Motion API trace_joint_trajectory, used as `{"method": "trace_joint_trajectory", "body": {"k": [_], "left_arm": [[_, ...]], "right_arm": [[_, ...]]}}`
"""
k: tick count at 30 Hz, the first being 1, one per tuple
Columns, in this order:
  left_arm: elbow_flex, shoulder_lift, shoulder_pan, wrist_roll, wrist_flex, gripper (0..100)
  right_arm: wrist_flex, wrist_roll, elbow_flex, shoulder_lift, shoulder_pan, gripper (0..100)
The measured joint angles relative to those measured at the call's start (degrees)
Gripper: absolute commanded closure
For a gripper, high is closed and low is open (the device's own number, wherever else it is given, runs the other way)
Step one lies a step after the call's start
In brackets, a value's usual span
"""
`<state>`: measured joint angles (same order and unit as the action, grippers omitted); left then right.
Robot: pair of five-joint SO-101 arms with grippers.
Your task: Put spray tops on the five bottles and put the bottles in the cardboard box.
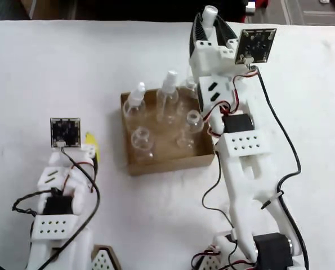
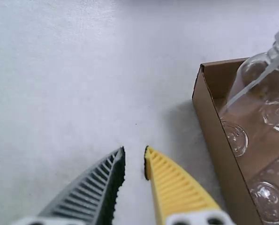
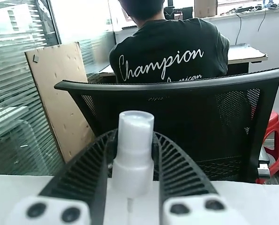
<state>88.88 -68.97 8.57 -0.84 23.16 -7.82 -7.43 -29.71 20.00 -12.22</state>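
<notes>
The cardboard box stands mid-table with several clear bottles upright inside. Two bottles at its back carry white spray tops. Two bottles at the front have bare necks. My right gripper is beyond the box, near the table's far edge, pointing away and shut on a white spray top. My left gripper rests low over the table, left of the box. Its grey and yellow fingers stand slightly open with nothing between them.
White table surface lies free to the left of and behind the box. Black cables trail along the right arm. A black mesh chair stands past the table's far edge.
</notes>
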Motion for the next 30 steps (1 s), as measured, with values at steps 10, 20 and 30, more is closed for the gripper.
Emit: {"method": "trace_joint_trajectory", "body": {"k": [10, 20, 30], "left_arm": [[0.0, 0.0, 0.0, 0.0, 0.0, 93], [0.0, 0.0, 0.0, 0.0, 0.0, 93], [0.0, 0.0, 0.0, 0.0, 0.0, 93]], "right_arm": [[0.0, 0.0, 0.0, -0.4, 0.6, 98.3], [-1.5, 0.0, 0.0, -0.4, 1.1, 98.3], [-4.0, 0.0, 0.0, -2.3, 1.1, 98.3]]}}
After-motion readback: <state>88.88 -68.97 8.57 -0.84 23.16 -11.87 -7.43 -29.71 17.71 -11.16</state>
